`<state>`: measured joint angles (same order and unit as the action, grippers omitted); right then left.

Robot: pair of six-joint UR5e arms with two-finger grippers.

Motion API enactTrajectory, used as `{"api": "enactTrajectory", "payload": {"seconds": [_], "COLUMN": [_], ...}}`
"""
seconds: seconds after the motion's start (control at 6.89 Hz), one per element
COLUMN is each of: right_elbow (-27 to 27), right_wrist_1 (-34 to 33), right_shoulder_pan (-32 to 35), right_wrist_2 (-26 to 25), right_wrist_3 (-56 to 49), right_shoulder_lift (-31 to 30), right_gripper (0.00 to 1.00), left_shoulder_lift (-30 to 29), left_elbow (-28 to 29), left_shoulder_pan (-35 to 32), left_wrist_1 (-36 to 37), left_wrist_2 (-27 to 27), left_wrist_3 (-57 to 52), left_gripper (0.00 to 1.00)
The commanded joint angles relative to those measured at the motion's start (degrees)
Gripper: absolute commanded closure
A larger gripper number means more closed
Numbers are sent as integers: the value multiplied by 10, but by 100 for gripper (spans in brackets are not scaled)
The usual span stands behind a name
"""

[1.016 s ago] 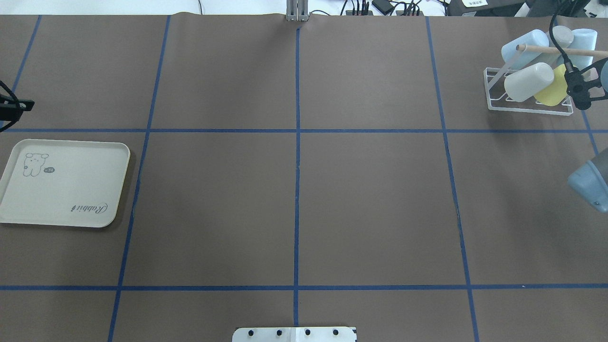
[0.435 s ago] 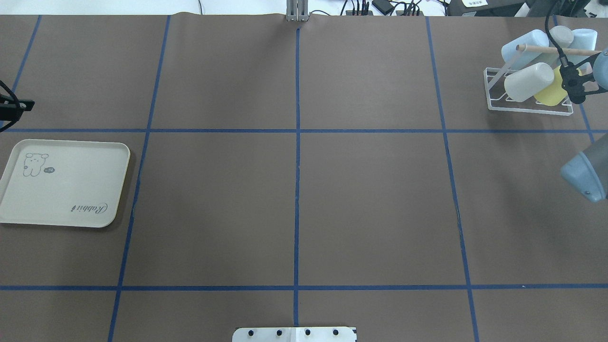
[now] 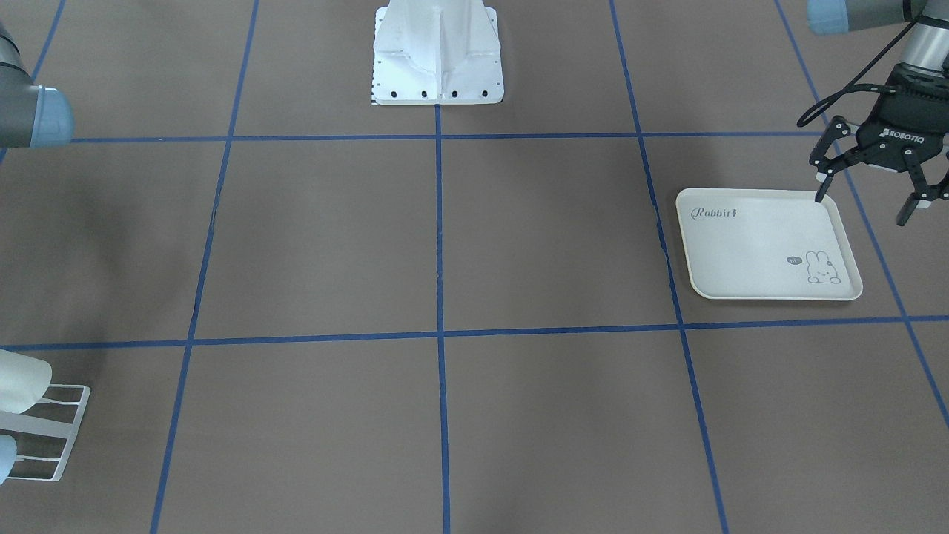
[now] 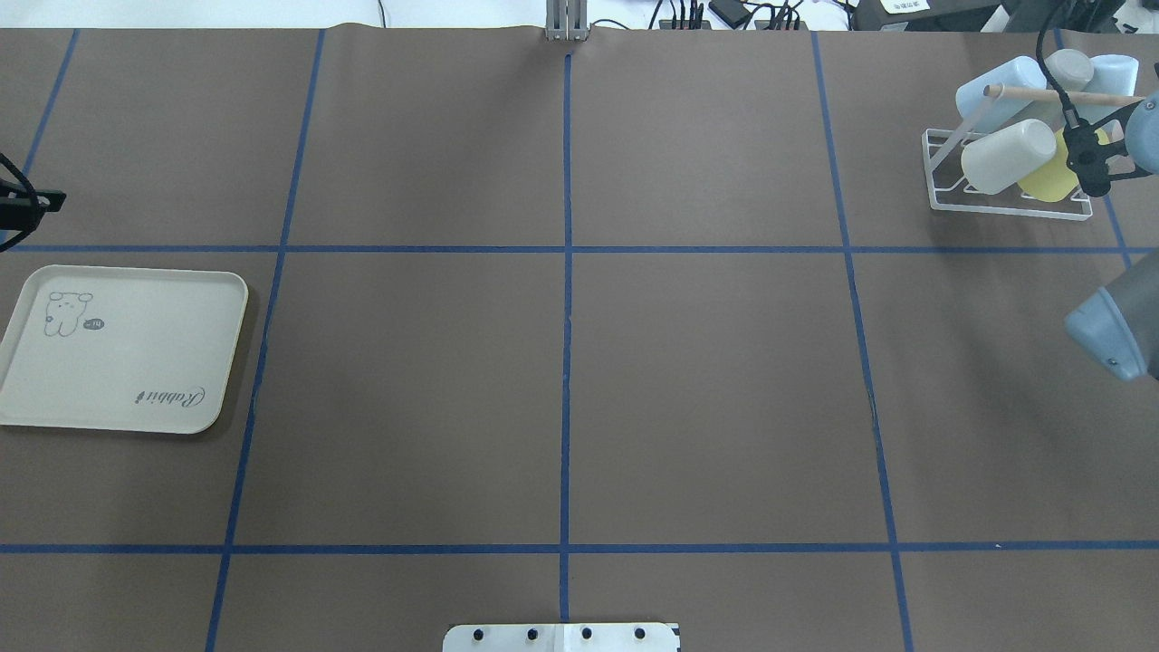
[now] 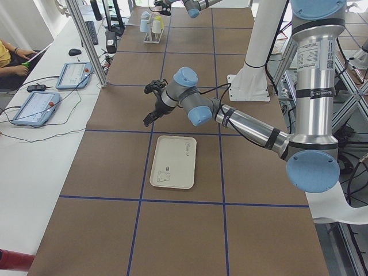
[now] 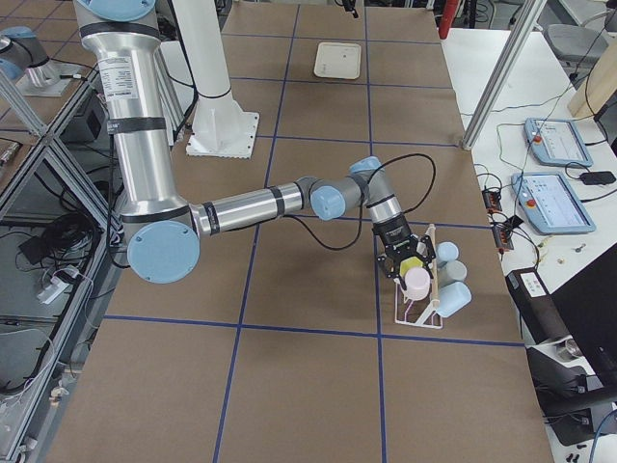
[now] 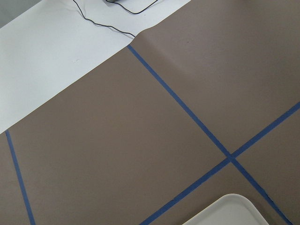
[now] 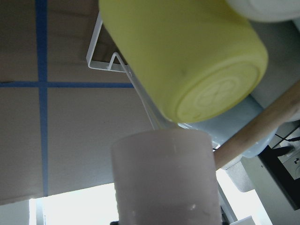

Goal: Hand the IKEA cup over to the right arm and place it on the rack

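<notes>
At the rack (image 4: 996, 211), on my far right, my right gripper (image 6: 408, 268) carries the pink cup (image 8: 164, 183), which is pale, matte and smooth-walled. Its near end is cut off at the wrist view's bottom edge and my fingers do not show there, so the grip only appears closed on it. From overhead my wrist hides nearly all of the cup. It juts straight ahead of my gripper, just beside the yellow cup (image 8: 183, 61) and the wooden rod (image 8: 255, 136); whether it touches them I cannot tell. My left gripper (image 3: 861, 208) hangs spread wide at a corner of the tray (image 3: 741, 245).
</notes>
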<state>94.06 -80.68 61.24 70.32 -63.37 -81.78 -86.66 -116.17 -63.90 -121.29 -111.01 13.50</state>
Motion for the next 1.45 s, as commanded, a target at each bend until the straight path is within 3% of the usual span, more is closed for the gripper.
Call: {"api": "enactTrajectory", "payload": {"seconds": [0.0, 0.15, 0.29, 0.44, 1.02, 1.31], "right_elbow": [-3, -4, -12, -16, -13, 6], "right_wrist_1": [3, 3, 3, 3, 3, 3], "right_shoulder_pan": [-2, -15, -44, -54, -53, -51], "right_wrist_2": [0, -8, -67, -88, -86, -81], "right_wrist_3": [1, -1, 0, 0, -2, 2], "right_shoulder_lift": [0, 0, 1, 1, 5, 38], "right_gripper": [56, 29, 6, 2, 2, 4], "left_shoulder_lift": [0, 0, 0, 0, -1, 0], "left_elbow": [1, 2, 2, 2, -1, 3], "left_shoulder_pan": [1, 1, 1, 1, 1, 1], "left_wrist_1": [0, 0, 0, 0, -1, -27], "left_wrist_2": [0, 0, 0, 0, 0, 0], "left_wrist_3": [0, -1, -1, -1, 20, 38], "left_gripper": [0, 0, 0, 0, 0, 0]}}
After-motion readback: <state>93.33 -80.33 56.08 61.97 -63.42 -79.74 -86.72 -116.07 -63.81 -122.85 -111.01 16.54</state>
